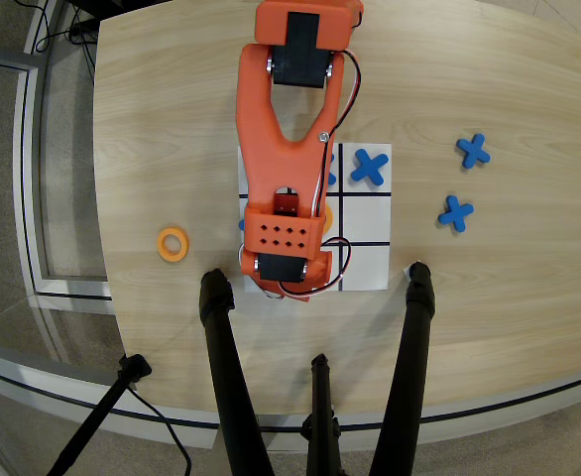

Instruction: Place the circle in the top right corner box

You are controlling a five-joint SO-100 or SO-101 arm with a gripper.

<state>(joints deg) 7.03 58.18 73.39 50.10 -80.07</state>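
Here, circle [174, 244] left of arm [281, 178]

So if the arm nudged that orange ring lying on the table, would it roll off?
Probably not: the orange ring lies flat on the wooden table, so it would likely slide. It looks small and thin, probably light and rigid, though I can't confirm the material.

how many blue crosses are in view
3: one on the paper grid at, two on the table right of it at and. The arm may hide more.
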